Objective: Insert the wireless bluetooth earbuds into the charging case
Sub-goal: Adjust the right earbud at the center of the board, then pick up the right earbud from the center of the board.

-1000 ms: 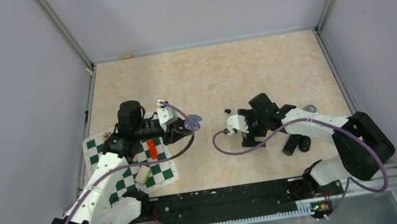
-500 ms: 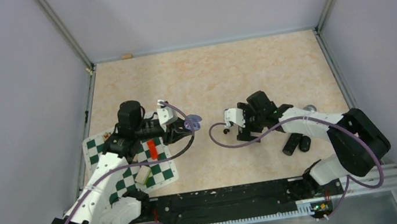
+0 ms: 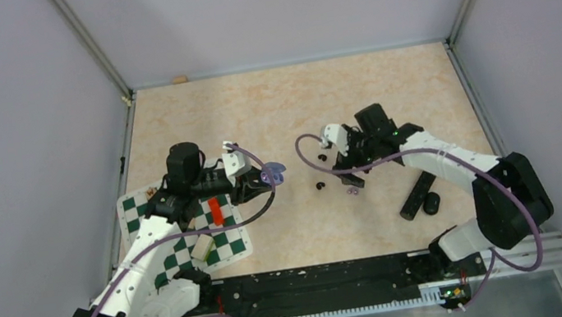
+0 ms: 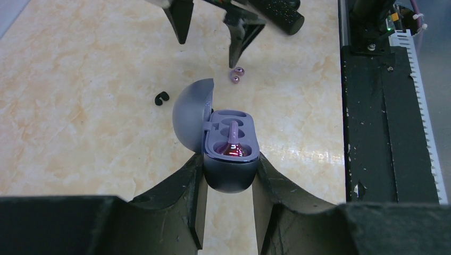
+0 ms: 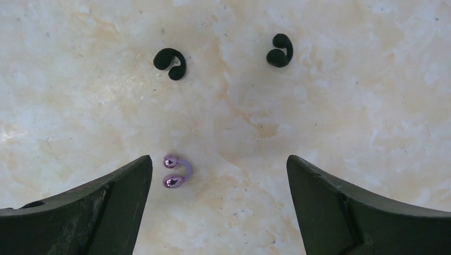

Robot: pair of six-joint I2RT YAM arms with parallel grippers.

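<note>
L gripper (image 4: 228, 164) clamped narrow on the lower body of the charging case (image 4: 230, 180); lid (image 4: 190, 114) swung open to one side, purple interior exposed. R gripper (image 5: 219, 164) spread wide, holding nothing, low over the table (image 5: 330, 106). Lilac earbud (image 5: 176, 172) lies on the surface between its fingers (image 5: 106, 202), just beside the one at the left of the wrist view, w/ two black earbuds (image 5: 170, 62) farther out.

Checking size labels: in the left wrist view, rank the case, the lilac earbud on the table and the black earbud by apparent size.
1. The case: largest by far, though it is also nearest the camera.
2-3. The black earbud and the lilac earbud look alike, so they are left unranked.
</note>
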